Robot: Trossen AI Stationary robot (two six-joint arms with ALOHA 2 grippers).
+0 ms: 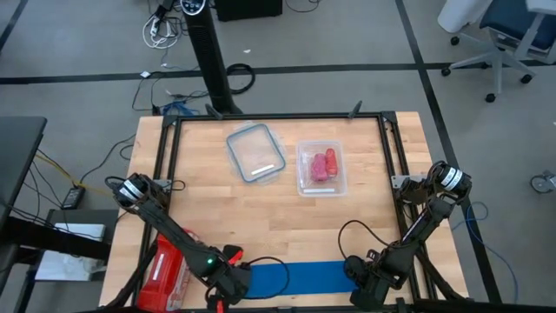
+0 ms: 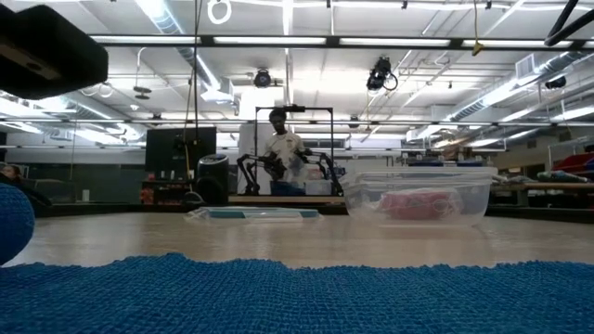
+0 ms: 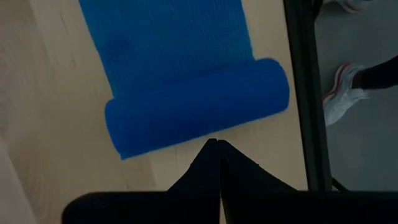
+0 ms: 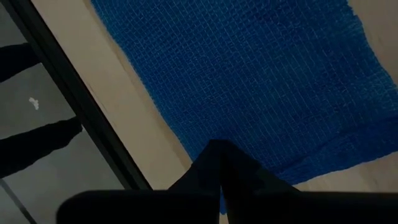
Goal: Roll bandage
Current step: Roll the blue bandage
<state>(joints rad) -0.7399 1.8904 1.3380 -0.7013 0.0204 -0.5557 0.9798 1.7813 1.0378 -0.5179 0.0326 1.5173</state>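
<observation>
The blue bandage (image 1: 300, 278) lies flat along the table's near edge. Its left end is rolled into a short cylinder (image 3: 199, 112), which also shows at the low view's left edge (image 2: 13, 224). My left gripper (image 3: 215, 144) is shut, with its tips right at the roll's outer side. My right gripper (image 4: 216, 147) is shut over the bandage's flat right end (image 4: 323, 149). In the high view the left gripper (image 1: 233, 283) and the right gripper (image 1: 356, 278) stand at the strip's two ends. My left gripper's shut fingertips (image 3: 211, 152) stand against the outer side of the rolled end (image 3: 205, 130), coming steeply from above. I cannot tell whether they touch it. The roll lies on the table. My right gripper presses its shut fingertips (image 4: 208, 158) down on the bandage's flat right end (image 4: 186, 134), close to the strip's long edge and a little in from its end edge. The fingers slant steeply down from above. The fabric lies flat on the table under them.
A clear lid (image 1: 256, 152) and a clear box with pink-red rolls (image 1: 321, 167) sit toward the far side. A red plastic pack (image 1: 165, 271) lies at the near left. A black rail (image 3: 301, 93) runs close beside the bandage. A person (image 2: 281, 148) stands in the room beyond the table.
</observation>
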